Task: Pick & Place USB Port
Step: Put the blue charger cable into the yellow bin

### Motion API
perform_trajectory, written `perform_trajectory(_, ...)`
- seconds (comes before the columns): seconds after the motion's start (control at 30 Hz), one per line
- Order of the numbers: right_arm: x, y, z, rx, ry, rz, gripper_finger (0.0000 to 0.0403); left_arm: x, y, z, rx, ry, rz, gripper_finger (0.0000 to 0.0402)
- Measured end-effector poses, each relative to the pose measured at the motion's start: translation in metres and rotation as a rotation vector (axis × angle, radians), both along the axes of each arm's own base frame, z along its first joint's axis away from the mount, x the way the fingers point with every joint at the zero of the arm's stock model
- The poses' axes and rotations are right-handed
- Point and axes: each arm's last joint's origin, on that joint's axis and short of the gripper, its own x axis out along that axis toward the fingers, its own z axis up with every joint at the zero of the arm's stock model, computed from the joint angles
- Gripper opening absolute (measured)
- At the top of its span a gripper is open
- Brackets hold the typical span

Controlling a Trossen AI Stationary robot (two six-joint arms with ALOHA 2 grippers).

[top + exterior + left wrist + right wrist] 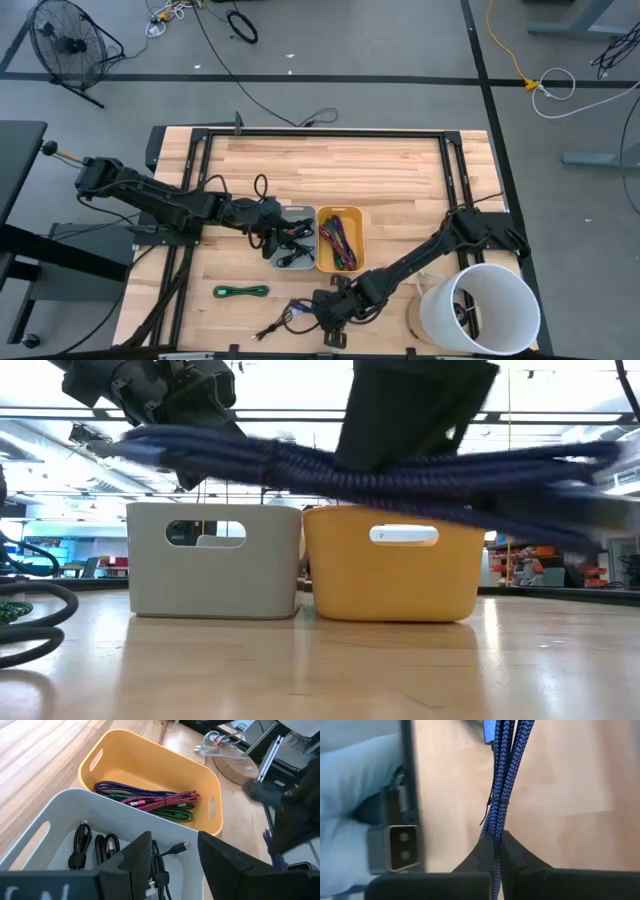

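A blue braided cable bundle (501,780) (300,465) hangs in the air near the table's near edge, with my right gripper (498,847) (330,310) shut on it. My left gripper (175,852) (272,236) is open and hovers over the grey bin (45,815) (310,214), touching nothing. Black cables (95,847) lie on the grey bin's floor. The yellow bin (150,765) (322,240) stands right beside it and holds coloured braided cables (155,800). My right gripper pinches the blue bundle between its two fingers, several strands together, a little short of the black tie (499,801). The fingers come from above, slanting down. In the low view the bundle is lifted clear of the table and stretches roughly level to both sides (560,460).
A green cable coil (242,291) and a black cable (272,327) lie on the wood near the near edge, left of my right gripper. A white bucket (480,308) stands at the near right corner. The far half of the table (330,165) is bare wood.
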Motion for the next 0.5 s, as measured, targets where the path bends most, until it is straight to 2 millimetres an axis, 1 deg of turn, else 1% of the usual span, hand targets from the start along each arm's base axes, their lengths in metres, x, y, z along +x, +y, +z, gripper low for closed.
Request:
perform_trajectory(0.03, -0.002, -0.003, 0.007, -0.023, -0.009, -0.012, 0.0002, 0.0, 0.0, 0.0, 0.0, 0.0, 0.0, 0.0167)
perform_trajectory(0.13, -0.01, -0.01, 0.035, -0.068, -0.079, -0.053, 0.0001, 0.0, 0.0, 0.0, 0.0, 0.0, 0.0, 0.0167)
perform_trajectory(0.23, -0.018, -0.018, 0.055, -0.131, -0.129, -0.102, 0.0001, 0.0, 0.0, 0.0, 0.0, 0.0, 0.0, 0.0167)
perform_trajectory(0.4, -0.035, -0.034, 0.083, -0.278, -0.183, -0.224, 0.0, 0.0, 0.0, 0.0, 0.0, -0.001, 0.0, 0.0167)
perform_trajectory(0.5, -0.041, -0.044, 0.089, -0.368, -0.205, -0.351, 0.0, 0.0, 0.0, 0.0, 0.0, 0.0, 0.0, 0.0167)
